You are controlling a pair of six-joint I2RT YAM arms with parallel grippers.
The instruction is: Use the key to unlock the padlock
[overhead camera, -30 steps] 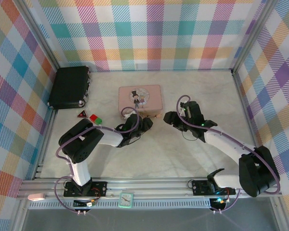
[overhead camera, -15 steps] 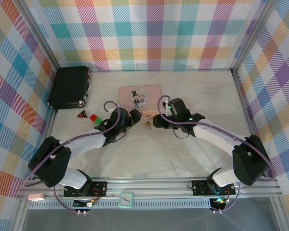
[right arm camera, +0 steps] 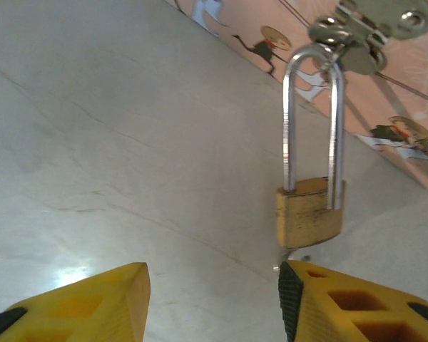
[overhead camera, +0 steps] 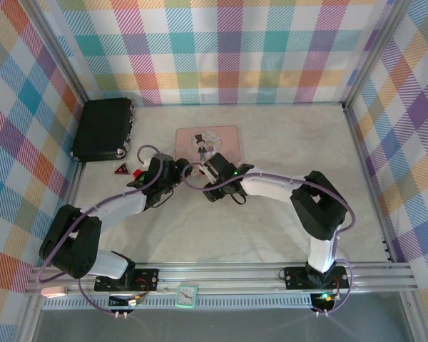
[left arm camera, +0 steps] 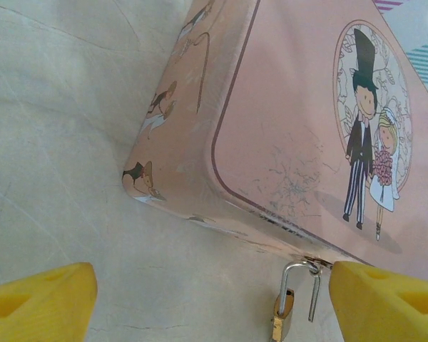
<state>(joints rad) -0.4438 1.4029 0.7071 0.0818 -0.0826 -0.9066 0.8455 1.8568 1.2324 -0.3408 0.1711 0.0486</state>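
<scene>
- Two robot hands face each other at the near edge of a pink tin on a pale, marbled desk, inside walls of bright checked cloth.
- The left hand hovers low with its yellow fingers spread wide apart, gripping nothing.
- Just ahead of it, close beside one finger, the padlock (brass body, thin silvery shackle) hangs off the tin's lower rim.
- The tin's lid, showing a cartoon bride and groom, stretches away beyond the left hand.
- The right hand is likewise parted and empty, fingertips low over the desk.
- From the right wrist the padlock sits just beyond the hand, slightly to one finger's side, its shackle threaded through a silvery hasp on the tin's side wall.
- Whether the brass body rests on the desk or hangs clear cannot be told.
- Well off to the left hand's outer side lie a black case and, nearer, a small red triangular piece.
</scene>
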